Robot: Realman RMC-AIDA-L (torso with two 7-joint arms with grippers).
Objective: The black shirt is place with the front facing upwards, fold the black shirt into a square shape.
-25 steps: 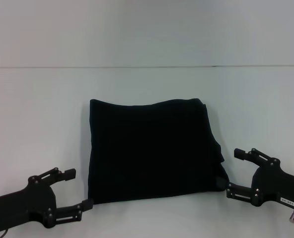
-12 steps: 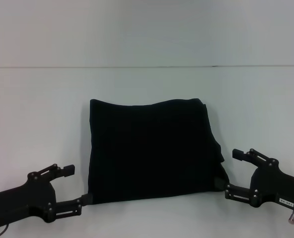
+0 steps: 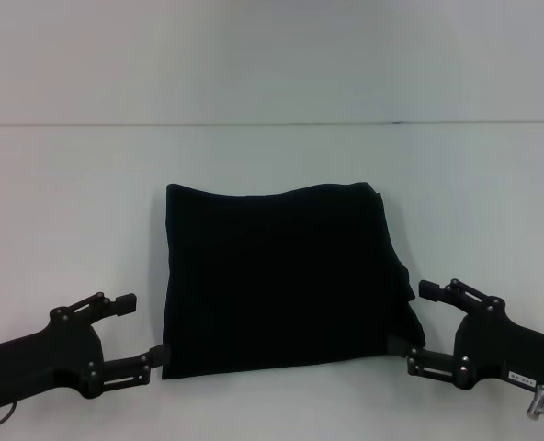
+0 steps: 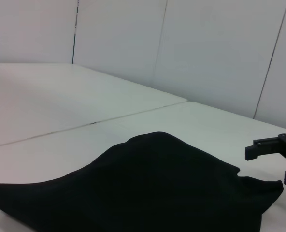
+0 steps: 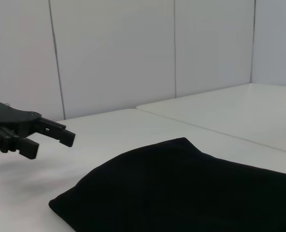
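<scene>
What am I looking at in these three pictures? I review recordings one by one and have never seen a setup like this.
This is a two-armed robot working at a white table. One picture comes from a camera on its head, looking down; the other two come from cameras on each wrist, looking low across the table. On the table lies a black cloth shirt, already folded into a roughly square shape, plain side up. The left gripper sits at the shirt's near left corner, and the right gripper at its near right corner. Both have their fingers open and hold nothing.
</scene>
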